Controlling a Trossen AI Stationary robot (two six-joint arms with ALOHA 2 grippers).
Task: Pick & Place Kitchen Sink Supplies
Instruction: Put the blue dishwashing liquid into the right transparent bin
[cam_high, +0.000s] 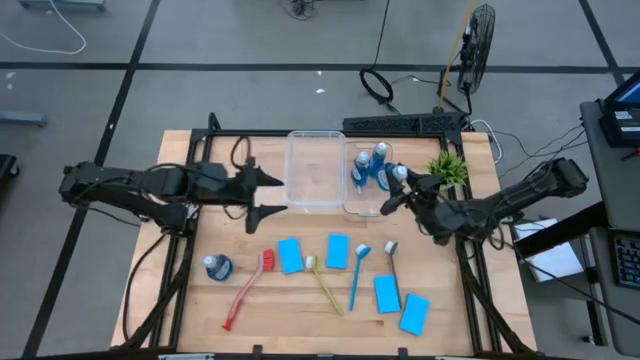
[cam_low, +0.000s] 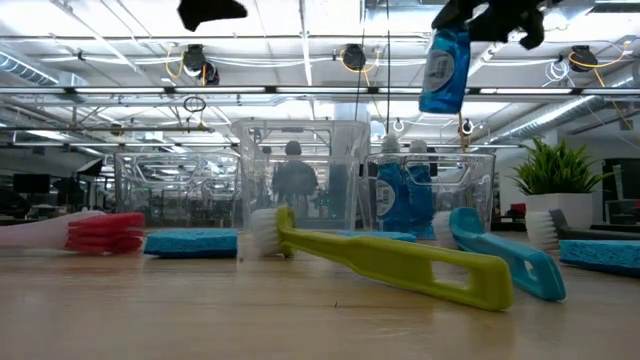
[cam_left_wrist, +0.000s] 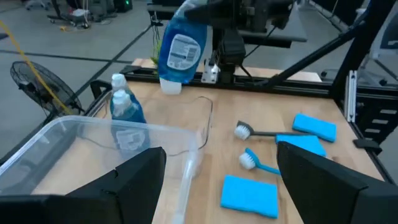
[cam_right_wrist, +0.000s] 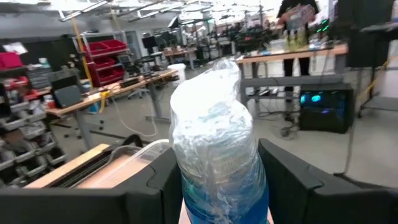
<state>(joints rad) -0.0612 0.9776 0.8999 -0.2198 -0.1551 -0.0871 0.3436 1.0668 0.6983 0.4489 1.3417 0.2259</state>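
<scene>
My right gripper (cam_high: 397, 190) is shut on a blue bottle (cam_left_wrist: 180, 46), which hangs cap up above the near right corner of the right clear bin (cam_high: 352, 205). Two more blue bottles (cam_high: 368, 163) stand in that bin. My left gripper (cam_high: 268, 196) hovers open, with nothing between its fingers, just left of the other clear bin (cam_high: 315, 170). On the table's near half lie another blue bottle (cam_high: 217, 266), a red brush (cam_high: 245, 290), a yellow-green brush (cam_high: 322, 283), a blue brush (cam_high: 357, 272), a grey brush (cam_high: 392, 258) and several light-blue sponges (cam_high: 290, 255). My right gripper pinches the bottle's neck between its two fingers (cam_right_wrist: 155, 186), one on each side. The fingers come in about level from the table's right side. The bottle is lifted clear, its white cap (cam_left_wrist: 169, 86) pointing up above the bin.
A small green potted plant (cam_high: 447, 165) stands at the far right, behind my right gripper. A black frame (cam_high: 400, 122) runs along the table's far edge. Bare wood lies along the table's near edge (cam_high: 300, 335).
</scene>
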